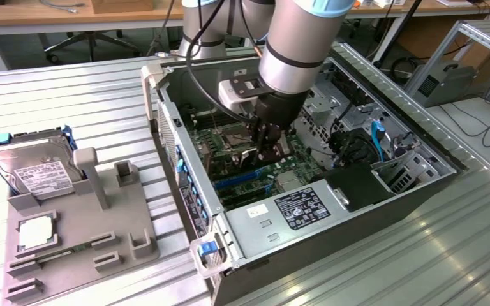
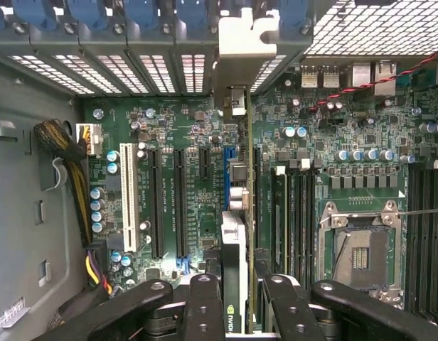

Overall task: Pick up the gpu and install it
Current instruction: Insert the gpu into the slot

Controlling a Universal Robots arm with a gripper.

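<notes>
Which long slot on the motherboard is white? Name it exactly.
The white slot, outermost of the long ones, farthest from the gpu in the pincer. The black slots beside it and the blue slot at the gpu differ.

A ribbed worktable of silver aluminium slats (image 1: 74, 95) spans the foreground. Behind it runs a light wooden desk with white legs (image 1: 23, 14), and under the desk stands the dark star-shaped base of an office chair (image 1: 83, 41). At the exterior view's right, a bare aluminium-profile frame (image 1: 483, 29) rises over a pale grey floor (image 1: 471, 115) crossed by thin black cables (image 1: 487, 134), near a grey metal box (image 1: 443, 81). The light is even and bright.
</notes>
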